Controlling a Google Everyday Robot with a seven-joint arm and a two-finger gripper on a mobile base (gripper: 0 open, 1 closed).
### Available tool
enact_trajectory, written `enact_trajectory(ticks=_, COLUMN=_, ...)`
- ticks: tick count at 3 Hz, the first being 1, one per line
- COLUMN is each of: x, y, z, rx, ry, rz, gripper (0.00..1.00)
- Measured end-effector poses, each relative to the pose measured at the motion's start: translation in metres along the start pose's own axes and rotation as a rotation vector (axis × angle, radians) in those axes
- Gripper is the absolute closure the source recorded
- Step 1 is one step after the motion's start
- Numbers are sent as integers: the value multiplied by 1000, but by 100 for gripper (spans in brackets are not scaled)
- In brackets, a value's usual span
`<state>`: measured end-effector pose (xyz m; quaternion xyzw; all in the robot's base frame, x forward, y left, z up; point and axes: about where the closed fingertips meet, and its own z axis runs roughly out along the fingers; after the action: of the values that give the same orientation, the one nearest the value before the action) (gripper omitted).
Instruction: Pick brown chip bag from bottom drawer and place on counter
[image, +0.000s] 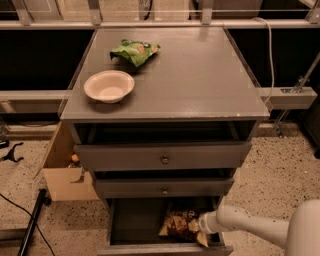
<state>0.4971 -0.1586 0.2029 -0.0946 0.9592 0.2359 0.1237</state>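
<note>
The brown chip bag (178, 225) lies in the open bottom drawer (135, 225), towards its right side, with a tan corner sticking out near the front. My gripper (200, 226) reaches in from the lower right on a white arm and sits right against the bag's right edge. The counter (200, 75) is the dark-grey top of the cabinet above.
A white bowl (109, 85) and a green snack bag (135, 50) sit on the left part of the counter. The two upper drawers (162, 156) with round knobs are slightly pulled out. A cardboard box (62, 172) stands on the floor left of the cabinet.
</note>
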Motion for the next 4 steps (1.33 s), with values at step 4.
enact_trajectory(ticks=4, x=11, y=100, z=-176, rx=36, ry=-20, rz=-188, gripper=100)
